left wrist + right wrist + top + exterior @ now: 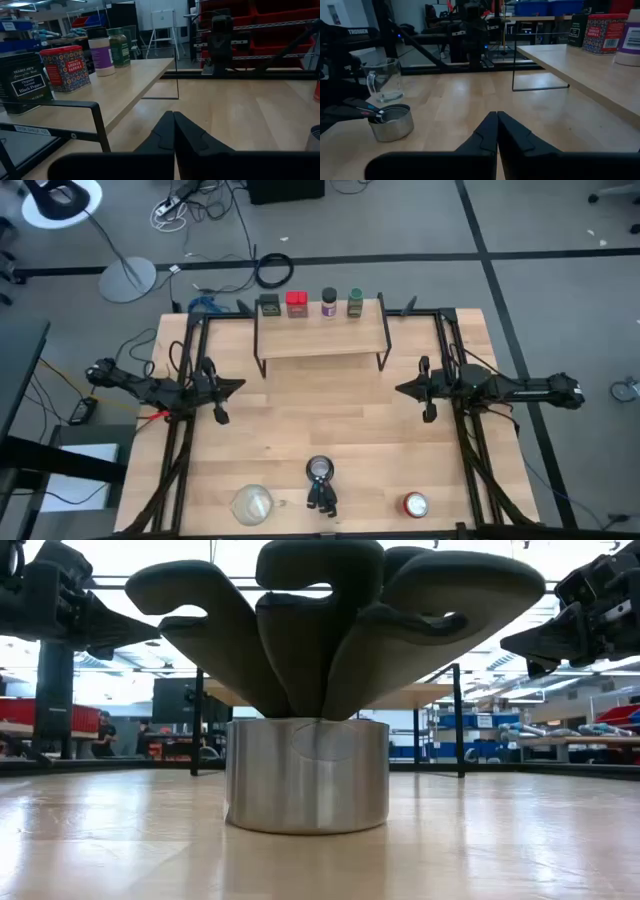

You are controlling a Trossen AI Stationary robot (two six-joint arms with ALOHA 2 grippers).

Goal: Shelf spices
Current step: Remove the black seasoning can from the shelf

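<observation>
Grey floor with cables surrounds my light wooden tabletop point(330, 430). At its far edge stands the low shelf with a pale board top and thin black legs point(322, 340). All four spices sit in a row along the shelf's back edge: dark olive square tin point(269, 306), red square tin point(296, 303), purple-labelled dark-lidded jar point(329, 304), green-lidded green jar point(355, 302). Each is upright, and neighbours stand close but apart.

My left gripper point(238, 386) hovers over the table on the left side, just off the shelf's left end and nearer the front, arm stretched level and pointing inward. Its fingers point(165, 135) are pressed together, pinching nothing. From its wrist the olive tin is nearest, then the red tin, then the two jars.

My right gripper point(402, 389) mirrors it on the right side, arm level, tip pointing inward, just off the shelf's right end. Fingers point(492, 132) pressed together, empty.

Near the front edge lie a clear glass cup point(252, 502), a nested set of metal measuring cups with dark handles point(320, 476), and a round silver-topped red can point(415, 504), all well apart from both grippers.
</observation>
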